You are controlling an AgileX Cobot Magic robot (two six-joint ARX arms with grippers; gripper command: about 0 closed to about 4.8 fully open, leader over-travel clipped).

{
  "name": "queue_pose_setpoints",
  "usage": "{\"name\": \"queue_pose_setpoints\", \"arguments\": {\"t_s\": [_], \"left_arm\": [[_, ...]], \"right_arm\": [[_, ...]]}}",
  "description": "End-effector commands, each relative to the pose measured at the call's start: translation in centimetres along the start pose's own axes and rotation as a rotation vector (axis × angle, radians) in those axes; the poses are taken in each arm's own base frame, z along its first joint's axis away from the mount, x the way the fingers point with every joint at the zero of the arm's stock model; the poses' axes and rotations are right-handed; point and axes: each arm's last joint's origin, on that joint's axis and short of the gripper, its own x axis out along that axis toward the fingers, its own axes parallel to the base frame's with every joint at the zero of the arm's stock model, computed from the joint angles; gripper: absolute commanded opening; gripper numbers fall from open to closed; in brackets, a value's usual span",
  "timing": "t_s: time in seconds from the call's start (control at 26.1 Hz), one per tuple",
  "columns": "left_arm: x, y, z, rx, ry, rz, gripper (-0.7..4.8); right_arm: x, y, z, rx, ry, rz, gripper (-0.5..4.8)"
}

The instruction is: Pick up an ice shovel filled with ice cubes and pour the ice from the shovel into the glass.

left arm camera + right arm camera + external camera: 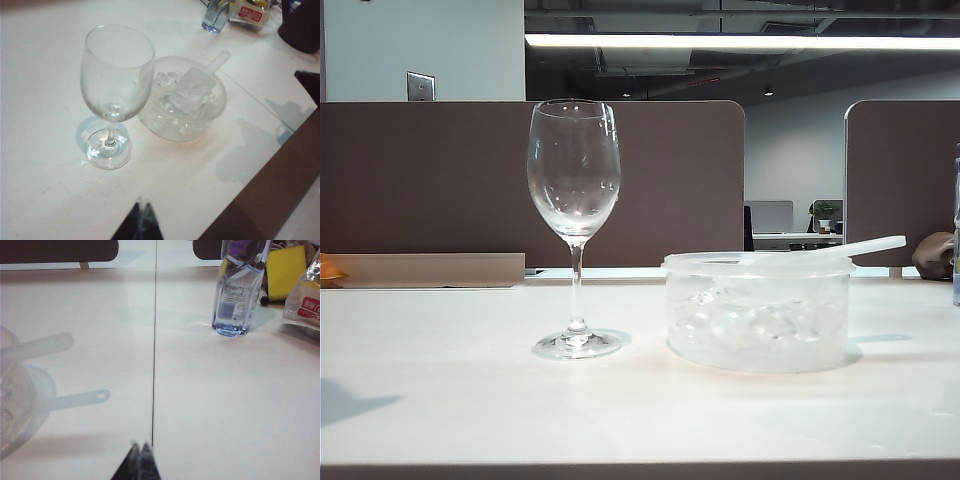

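Note:
The clear stemmed glass (575, 200) stands upright on the white table, left of a round translucent tub (757, 312). Ice cubes (167, 107) fill the tub. The ice shovel (192, 90) lies in the tub with ice on its head, and its thin handle (873, 245) sticks out over the rim to the right. In the left wrist view the glass (117, 75) touches nothing. My left gripper (141, 204) hovers shut and empty, short of the glass's foot. My right gripper (140, 445) is shut and empty over bare table, with the shovel handle (37, 347) off to its side. Neither gripper shows in the exterior view.
A clear water bottle (237, 290) stands beyond the tub, with a yellow sponge (285, 267) and a snack packet (307, 305) beside it. A dark object (302, 25) sits near the table's far corner. The brown table edge (270, 190) runs close to the tub.

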Motion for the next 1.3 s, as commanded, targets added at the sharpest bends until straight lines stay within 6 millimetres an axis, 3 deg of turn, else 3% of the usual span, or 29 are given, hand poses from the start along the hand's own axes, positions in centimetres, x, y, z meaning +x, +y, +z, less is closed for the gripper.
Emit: {"name": "queue_pose_setpoints", "arguments": {"t_s": [0.04, 0.5, 1.3], "left_arm": [[-0.1, -0.08, 0.25, 0.06, -0.019, -0.008, -0.06], [-0.13, -0.46, 0.41, 0.108, -0.038, -0.138, -0.05], [-0.13, -0.46, 0.42, 0.104, -0.038, -0.138, -0.06]], "right_arm": [[0.07, 0.0, -0.18, 0.004, 0.002, 0.002, 0.0], [0.07, 0.0, -0.19, 0.004, 0.002, 0.002, 0.0], [0.07, 0.0, -0.18, 0.004, 0.002, 0.002, 0.0]]}}
